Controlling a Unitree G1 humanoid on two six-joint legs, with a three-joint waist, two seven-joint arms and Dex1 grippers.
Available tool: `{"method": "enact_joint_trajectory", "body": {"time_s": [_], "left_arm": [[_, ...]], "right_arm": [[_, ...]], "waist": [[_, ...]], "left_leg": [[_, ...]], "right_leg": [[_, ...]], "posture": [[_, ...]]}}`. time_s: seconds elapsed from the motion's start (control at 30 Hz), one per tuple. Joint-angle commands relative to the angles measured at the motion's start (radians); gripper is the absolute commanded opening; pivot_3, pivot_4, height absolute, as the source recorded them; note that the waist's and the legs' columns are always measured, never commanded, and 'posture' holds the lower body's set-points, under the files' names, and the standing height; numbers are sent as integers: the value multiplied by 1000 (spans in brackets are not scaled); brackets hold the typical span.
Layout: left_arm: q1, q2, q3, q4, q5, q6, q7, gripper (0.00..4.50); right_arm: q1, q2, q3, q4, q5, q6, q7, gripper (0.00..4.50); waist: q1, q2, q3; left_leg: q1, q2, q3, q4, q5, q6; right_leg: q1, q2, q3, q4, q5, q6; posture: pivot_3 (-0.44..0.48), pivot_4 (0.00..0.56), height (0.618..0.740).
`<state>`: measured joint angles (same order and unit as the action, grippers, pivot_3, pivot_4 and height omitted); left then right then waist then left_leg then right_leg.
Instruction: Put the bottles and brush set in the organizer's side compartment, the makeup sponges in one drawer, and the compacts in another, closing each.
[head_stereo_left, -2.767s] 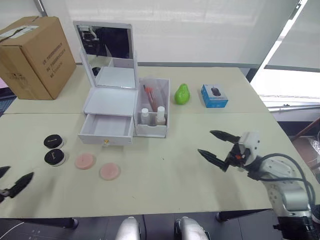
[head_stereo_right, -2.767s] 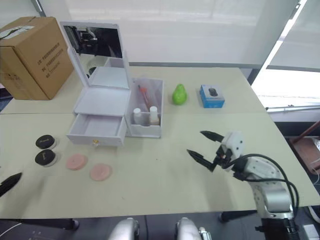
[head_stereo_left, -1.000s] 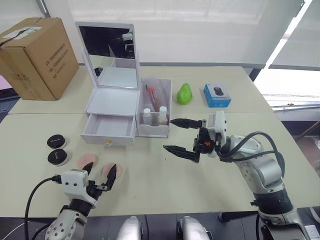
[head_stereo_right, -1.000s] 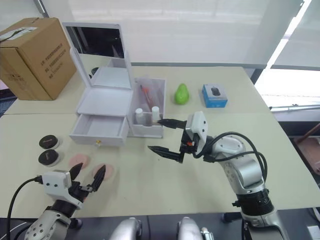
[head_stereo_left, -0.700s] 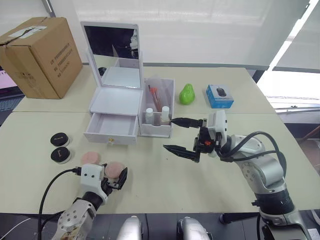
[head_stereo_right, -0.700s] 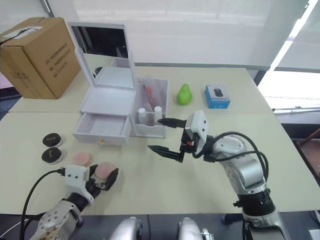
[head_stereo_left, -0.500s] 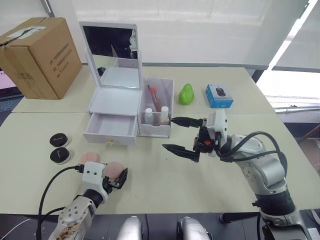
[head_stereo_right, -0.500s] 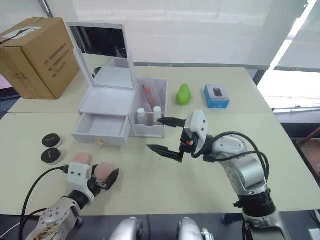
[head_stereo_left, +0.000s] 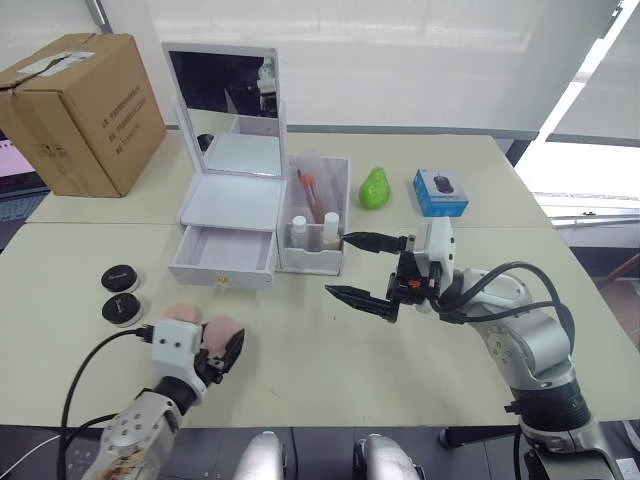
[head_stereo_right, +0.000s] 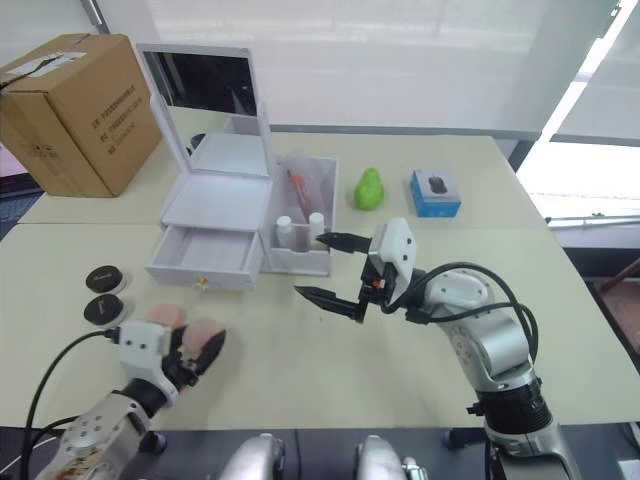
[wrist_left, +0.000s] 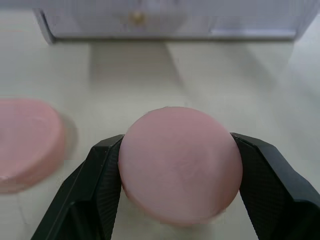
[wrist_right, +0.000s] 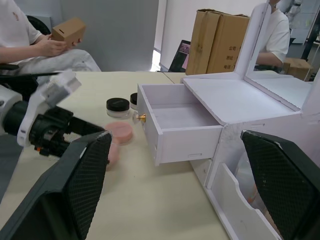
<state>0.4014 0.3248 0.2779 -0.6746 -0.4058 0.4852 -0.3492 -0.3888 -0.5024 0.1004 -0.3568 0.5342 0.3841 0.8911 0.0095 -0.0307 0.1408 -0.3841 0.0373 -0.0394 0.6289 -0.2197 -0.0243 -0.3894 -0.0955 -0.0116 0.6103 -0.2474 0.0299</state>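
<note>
Left wrist view: fingers (wrist_left: 102, 185) grip sponge (wrist_left: 180, 165) edgewise.

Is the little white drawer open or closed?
Open. The drawer is pulled out from the organizer, and the right wrist view shows its inside bare, with nothing in it.

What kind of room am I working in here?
Probably an office or lab: long tables, cardboard boxes, window blinds, and seated people nearby.
</note>
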Motion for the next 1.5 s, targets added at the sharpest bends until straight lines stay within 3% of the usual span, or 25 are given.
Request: {"method": "enact_joint_trajectory", "body": {"time_s": [0.03, 0.17, 0.3, 0.4, 0.47, 0.63, 0.97, 1.5], "left_arm": [[35, 66, 197, -40, -128, -52, -101, 2960], [74, 216, 378, 42, -215, -16, -223, 2960], [-61, 369, 523, 200, -284, 5, -251, 2960], [-274, 503, 472, 315, -340, 48, -301, 2960], [-393, 533, 418, 370, -378, 84, -317, 2960], [-562, 562, 247, 466, -379, 143, -402, 2960], [-701, 555, 54, 588, -284, 152, -482, 2960], [-730, 531, 7, 649, -193, 124, -514, 2960]], "right_arm": [[-13, -6, -23, -16, 14, -5, 9, 4500], [-17, -13, -26, -21, 23, 5, 22, 4500], [-31, -12, -29, -12, 22, 6, 26, 4500], [-33, -4, -26, -11, 13, -1, 17, 4500], [-29, 0, -24, -13, 10, -2, 10, 4500], [-17, 1, -25, -26, 2, 1, -8, 4500], [32, -11, -41, -76, 0, 13, -72, 4500], [67, -23, -63, -124, 9, 43, -122, 4500]], "waist": [[-1, 0, 0], [0, 3, 2], [8, 0, 5], [14, -3, 5], [15, -3, 5], [-3, -3, 5], [-20, -3, 5], [-12, -3, 5]], "left_leg": [[0, 0, 0, 0, 0, 0], [1, 1, 1, -1, 0, 0], [-2, 2, 1, -1, 0, 0], [-5, 1, 1, -1, 0, 0], [-5, 1, 2, -1, 0, 0], [-2, 1, 3, -1, 0, 0], [0, 9, 4, -2, 0, 0], [0, 11, 9, -2, 0, 0]], "right_leg": [[-1, 0, 0, 0, 0, 0], [-4, 1, 0, 0, -1, -2], [-5, 0, -2, 0, -1, -2], [-7, 0, -2, 0, -1, -1], [-7, 1, -2, 0, -1, -1], [1, 3, 2, 1, 4, 5], [0, 11, 4, 0, 4, 2], [0, 11, 5, 0, 3, 1]], "posture": [[0, 150, 722], [0, 150, 722], [0, 150, 722], [0, 150, 722], [0, 150, 722], [0, 150, 722], [0, 150, 722], [0, 150, 722]]}}
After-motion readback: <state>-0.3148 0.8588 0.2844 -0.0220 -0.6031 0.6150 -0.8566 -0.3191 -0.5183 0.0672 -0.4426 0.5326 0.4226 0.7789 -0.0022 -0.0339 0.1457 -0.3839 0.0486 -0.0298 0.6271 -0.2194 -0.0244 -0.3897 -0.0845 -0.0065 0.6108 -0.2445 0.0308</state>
